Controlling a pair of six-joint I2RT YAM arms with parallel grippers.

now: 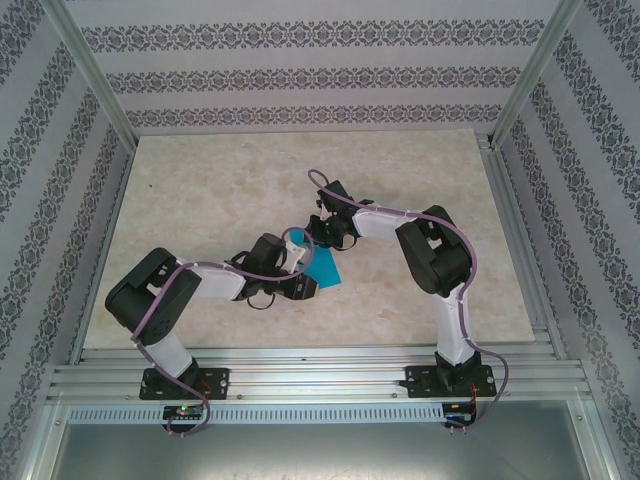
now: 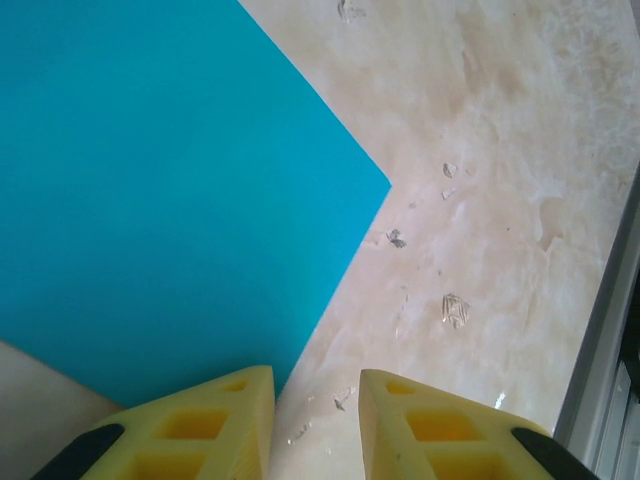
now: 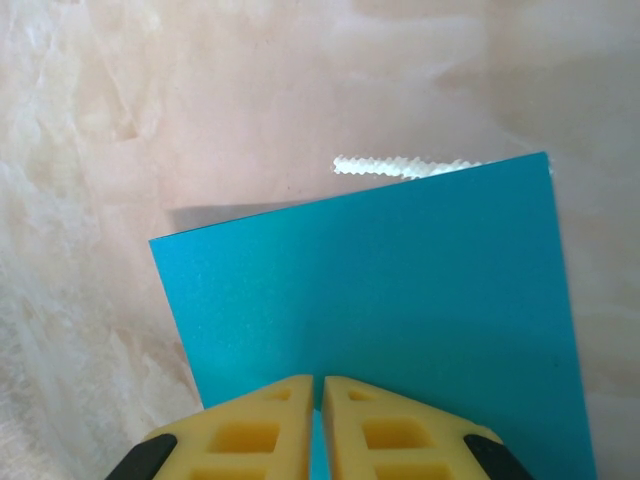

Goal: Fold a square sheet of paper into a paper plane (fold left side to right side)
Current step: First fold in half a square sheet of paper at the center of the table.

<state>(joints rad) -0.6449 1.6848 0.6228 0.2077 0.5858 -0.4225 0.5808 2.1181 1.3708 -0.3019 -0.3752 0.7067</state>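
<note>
Near the middle of the table (image 1: 200, 200), where the two arms are meeting, the square sheet of paper (image 1: 324, 266) is being held, apparently raised off the surface along at least the gripped edge. It is being pinched at that edge by the right gripper (image 3: 318, 392), whose yellow fingers are being pressed together with only the thin cyan leaf between them. From that wrist the sheet is being seen stretching away flat, with a shadow being thrown on the marbled top behind it.

The left gripper (image 2: 317, 385) is being carried with its jaws parted and nothing between them. Bare table is being shown through the gap, and one edge of the sheet is running down to just beside one fingertip. Whether paper and finger are touching cannot be told.

The sheet is being judged very light and limp. It seems just stiff enough to stay flat when gripped at an edge, and likely to sag, flutter or slip if swung quickly. It is also being judged easy to mar, since a hard squeeze away from the intended fold line would probably leave a stray crease. A hold is best being taken at the very margin or a corner, lightly. That way the middle is being left free for the fold to be pressed flat. The sheet is already being seen folded over, left side onto right.
</note>
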